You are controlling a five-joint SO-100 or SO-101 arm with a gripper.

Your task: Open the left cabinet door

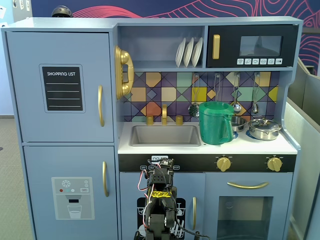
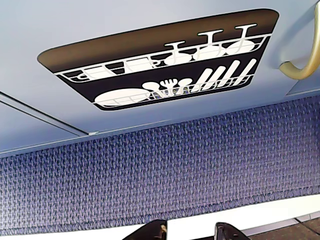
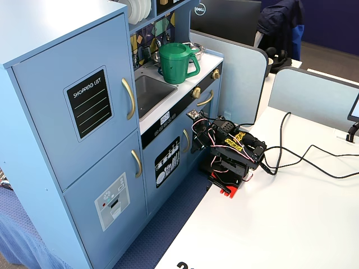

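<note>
- Office partitions and a white surface (image 3: 291, 213) surround a light-blue toy kitchen (image 1: 160, 25) standing on blue carpet (image 2: 160, 170).
- The left cabinet door (image 1: 60, 85) fills the upper left of the kitchen in both fixed views; it sits flush and closed, with a black "SHOPPING LIST" panel (image 1: 62, 88) and a curved gold handle (image 1: 100, 105) at its right edge.
- Below it is a blue door with a dispenser picture (image 1: 73, 198).
- The black arm (image 3: 230, 154) sits folded at the surface's edge, in front of the small door with the dish-rack picture (image 2: 160, 62), well apart from the upper door.
- The claw (image 2: 190, 231) shows only as two dark fingertips (image 2: 150, 231) at the bottom of the wrist view, with a gap between them; it holds nothing.
- A green pitcher (image 1: 216, 122) stands on the counter beside the sink (image 1: 165, 135).
</note>
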